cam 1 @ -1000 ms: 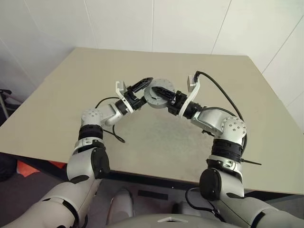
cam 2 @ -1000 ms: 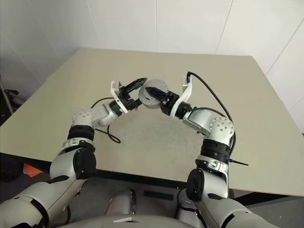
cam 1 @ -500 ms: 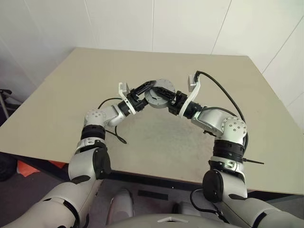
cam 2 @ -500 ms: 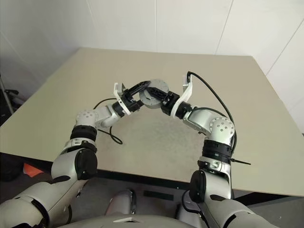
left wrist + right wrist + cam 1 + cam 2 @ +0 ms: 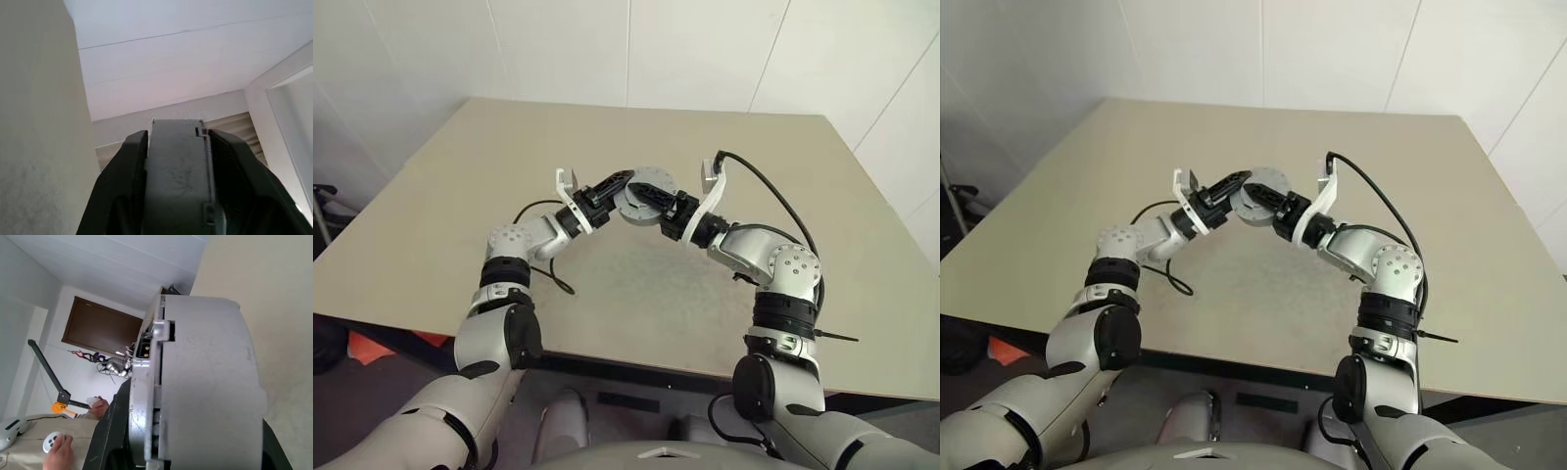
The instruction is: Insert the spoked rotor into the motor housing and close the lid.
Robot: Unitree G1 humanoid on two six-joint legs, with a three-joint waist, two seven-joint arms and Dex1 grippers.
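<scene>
The motor housing (image 5: 641, 190), a short round grey metal cup, is held in the air above the middle of the table between both arms. My left gripper (image 5: 621, 186) is shut on its left edge; in the left wrist view the grey housing (image 5: 176, 171) sits tight between both dark fingers (image 5: 124, 176). From the right, my right gripper (image 5: 660, 199) is shut on the same housing (image 5: 210, 382). A thinner grey disc (image 5: 144, 396) lies against one face of it; I cannot tell whether that is the lid. The spoked rotor is hidden.
The beige table (image 5: 440, 206) spreads below the arms, with white walls behind it. A black cable (image 5: 773, 196) loops from my right wrist. In the right wrist view a person's hands (image 5: 58, 450) hold a controller near a brown door (image 5: 102, 333).
My left gripper's fingers have closed from wide open onto the housing's left edge. Both arms and the housing stayed where they were.
</scene>
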